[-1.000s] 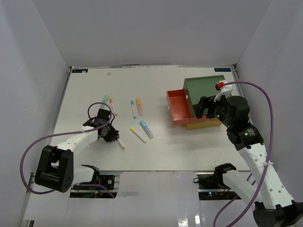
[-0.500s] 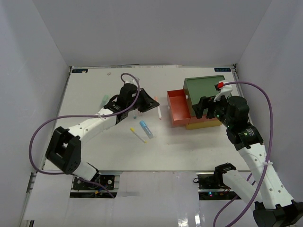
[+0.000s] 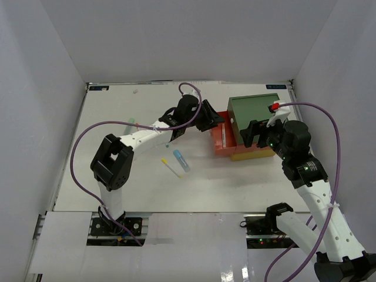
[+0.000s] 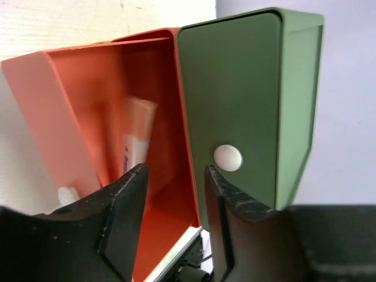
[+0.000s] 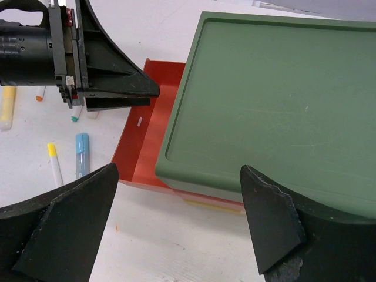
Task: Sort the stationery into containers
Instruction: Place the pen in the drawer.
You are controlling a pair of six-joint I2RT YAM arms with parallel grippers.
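Bright even light, perhaps slight blur

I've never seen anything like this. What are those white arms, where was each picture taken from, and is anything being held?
These are two robot arms, left and right, bolted at the table's edge, each ending in a two-finger claw. The wide picture looks down from above and behind them; the other two come from a camera on each wrist, so the black shapes there are claw fingers. On the white table stands a green-topped box; its red drawer is open. The left claw is at that drawer, fingers apart, and a blurred pale stick shows inside it. The right claw hangs open above the box, empty. A blue marker and yellow pen lie loose.
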